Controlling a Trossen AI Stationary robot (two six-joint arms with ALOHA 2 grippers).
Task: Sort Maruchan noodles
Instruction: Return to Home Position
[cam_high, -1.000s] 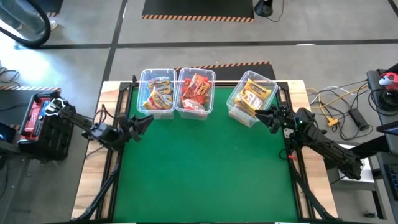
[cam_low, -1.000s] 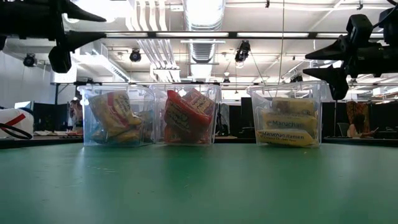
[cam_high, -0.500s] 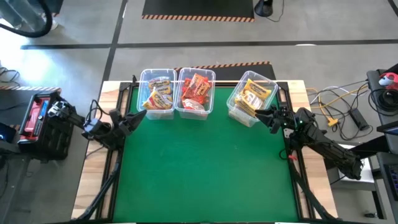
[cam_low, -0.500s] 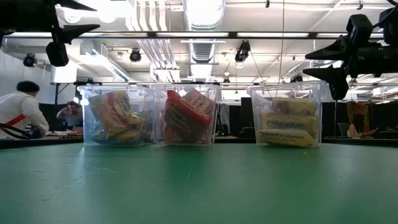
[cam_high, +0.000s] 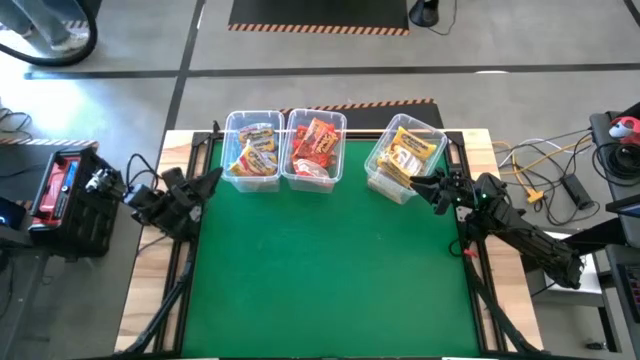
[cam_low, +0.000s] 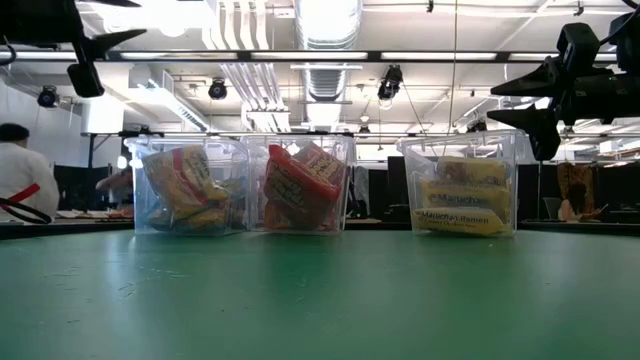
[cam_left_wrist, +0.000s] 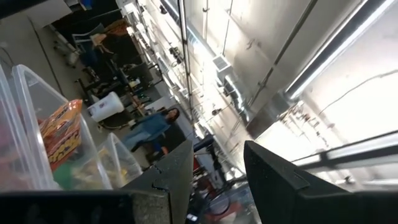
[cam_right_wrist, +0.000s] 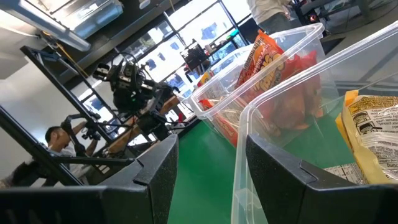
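The Maruchan noodles lie in three clear bins along the table's far edge. Yellow and orange packets (cam_high: 254, 152) fill the left bin, red and orange packets (cam_high: 315, 145) the middle one, and yellow packets (cam_high: 408, 155) the right one, which stands turned askew. My left gripper (cam_high: 208, 180) is open with nothing in it at the table's left edge, near the left bin, pointing slightly upward (cam_left_wrist: 217, 146). My right gripper (cam_high: 418, 184) is open and holds nothing, level, just beside the right bin's near right corner (cam_right_wrist: 244, 124).
The green mat (cam_high: 330, 270) in front of the bins has free room. Black frame rails (cam_high: 180, 270) run along both side edges. A red and black box (cam_high: 65, 190) sits off the table at left, cables (cam_high: 540, 170) at right. A person (cam_low: 20, 180) shows beyond the table.
My left gripper has drawn back from over the mat toward the table's left edge, rising a little and rolling about its own line. Its fingers keep the same gap. The right arm and the bins have stayed put.
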